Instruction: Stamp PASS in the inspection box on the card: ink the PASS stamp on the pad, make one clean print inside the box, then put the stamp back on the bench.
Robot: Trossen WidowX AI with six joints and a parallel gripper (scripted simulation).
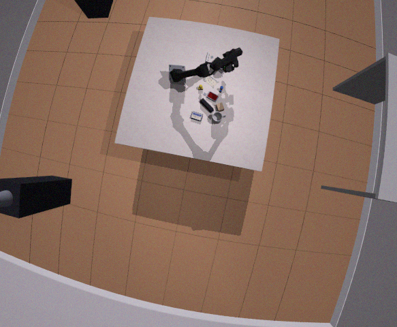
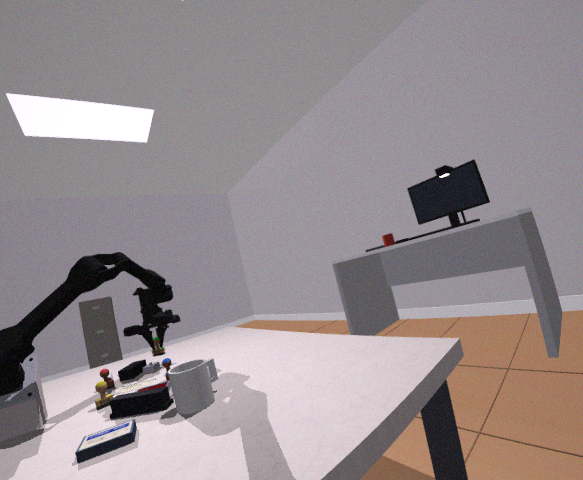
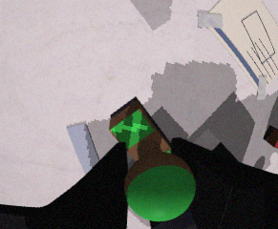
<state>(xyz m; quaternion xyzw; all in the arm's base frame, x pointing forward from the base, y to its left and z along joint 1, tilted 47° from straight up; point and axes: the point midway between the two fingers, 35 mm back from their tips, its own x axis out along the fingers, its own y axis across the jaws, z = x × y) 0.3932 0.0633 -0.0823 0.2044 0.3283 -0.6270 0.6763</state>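
My gripper [image 1: 229,67] [image 2: 158,339] [image 3: 149,148] is shut on the green-knobbed stamp [image 2: 158,351] [image 3: 160,195], held above the bench and off to one side of the card. Its base has a green label with a lighter mark; its underside is hidden. The cream card [image 1: 210,81] [image 3: 234,29] lies flat with clips at its edges, at upper right in the wrist view. Thin lines cross the lower end of its outlined box [image 3: 249,36]; I can make out no print inside. The red ink pad [image 1: 212,96] lies beyond the card in the top view.
A yellow stamp [image 1: 200,86] [image 2: 101,387], a blue stamp [image 1: 221,88] [image 2: 166,363] and a red stamp [image 2: 105,373] stand around the card. A black block [image 1: 206,105], tan block [image 1: 220,106], grey mug [image 1: 216,117] [image 2: 192,387] and blue-white box [image 1: 196,115] [image 2: 106,439] lie past the pad.
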